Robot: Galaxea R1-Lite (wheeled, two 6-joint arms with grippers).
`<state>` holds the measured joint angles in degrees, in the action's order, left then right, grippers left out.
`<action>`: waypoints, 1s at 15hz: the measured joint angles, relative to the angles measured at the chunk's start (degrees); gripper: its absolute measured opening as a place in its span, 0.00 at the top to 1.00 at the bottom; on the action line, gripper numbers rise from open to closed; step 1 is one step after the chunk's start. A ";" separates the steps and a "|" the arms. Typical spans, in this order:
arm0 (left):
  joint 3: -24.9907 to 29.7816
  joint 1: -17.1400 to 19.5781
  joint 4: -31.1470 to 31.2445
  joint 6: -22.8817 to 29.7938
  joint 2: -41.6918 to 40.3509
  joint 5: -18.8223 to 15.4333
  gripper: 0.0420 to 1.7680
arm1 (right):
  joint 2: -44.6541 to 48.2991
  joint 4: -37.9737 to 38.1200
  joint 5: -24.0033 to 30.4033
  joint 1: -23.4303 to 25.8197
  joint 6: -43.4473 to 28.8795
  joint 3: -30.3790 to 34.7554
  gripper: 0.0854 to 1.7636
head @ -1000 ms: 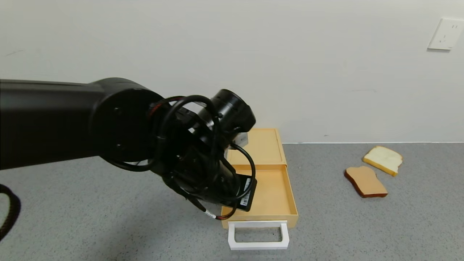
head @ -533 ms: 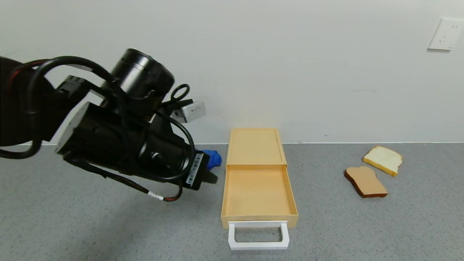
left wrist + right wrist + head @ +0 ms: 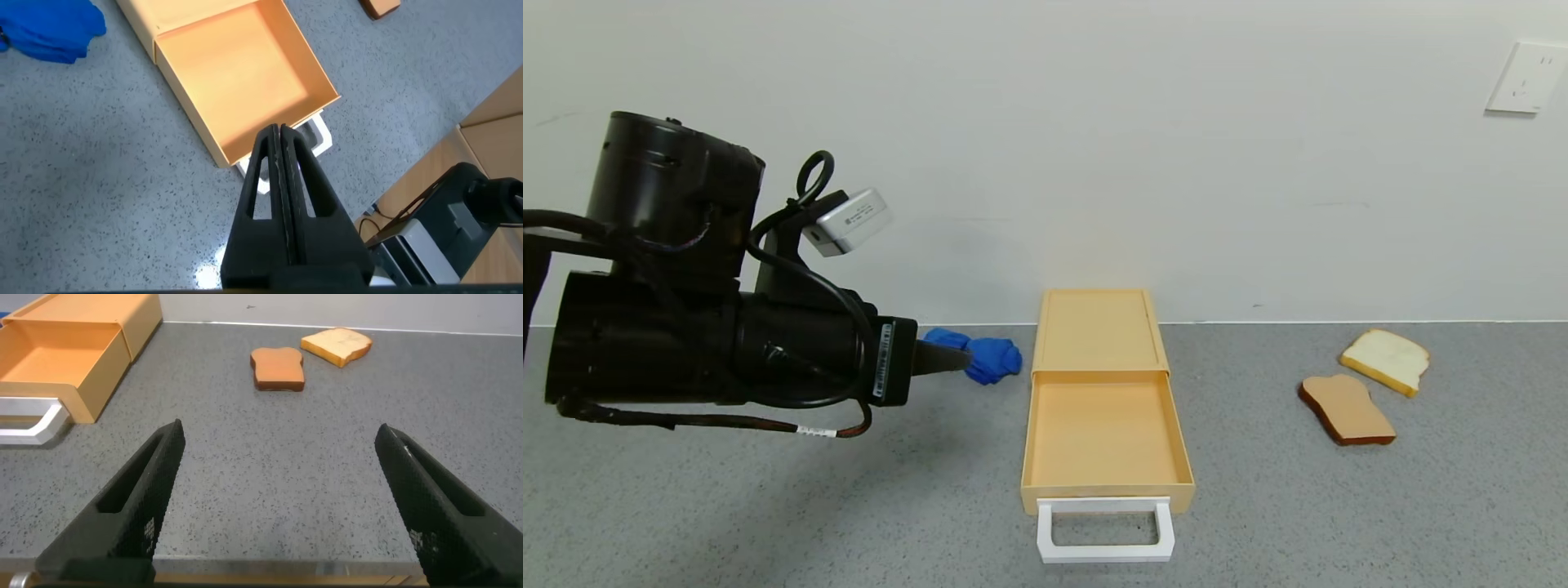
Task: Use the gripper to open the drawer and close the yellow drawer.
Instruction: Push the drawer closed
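The yellow-tan drawer [image 3: 1098, 412] stands against the wall at the table's middle, its tray slid out toward me and empty, its white loop handle [image 3: 1104, 529] at the front. It also shows in the left wrist view [image 3: 237, 77] and the right wrist view [image 3: 61, 355]. My left gripper [image 3: 960, 358] is raised to the left of the drawer, apart from it, pointing toward it, fingers pressed shut and empty; the left wrist view shows the left gripper [image 3: 278, 131] shut above the handle end. My right gripper [image 3: 278, 441] is open and empty, held well above table height, just off the table's near right edge.
A crumpled blue cloth [image 3: 980, 355] lies left of the drawer's back, just past the left fingertips. A brown bread slice [image 3: 1346, 408] and a pale bread slice [image 3: 1387, 359] lie to the right. The grey speckled table [image 3: 1339, 514] meets a white wall with an outlet [image 3: 1525, 77].
My left arm has swung up and to the left, off the open tray, uncovering the drawer and the blue cloth. The drawer has stayed slid out.
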<state>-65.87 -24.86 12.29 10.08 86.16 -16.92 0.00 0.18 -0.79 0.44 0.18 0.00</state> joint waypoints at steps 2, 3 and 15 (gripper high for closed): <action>0.55 0.11 -0.02 0.11 -0.52 0.11 0.96 | 0.00 0.00 0.00 0.00 -0.02 0.00 0.03; 0.66 0.13 -0.06 0.17 -0.66 0.20 0.96 | 0.00 0.00 0.00 0.00 -0.02 0.00 0.03; -0.84 -5.49 0.83 8.17 2.29 7.17 0.96 | 0.00 0.00 0.00 0.00 -0.05 0.00 0.03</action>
<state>-66.71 -30.34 13.12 18.25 88.45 -9.75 0.00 0.18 -0.79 0.44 0.13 0.00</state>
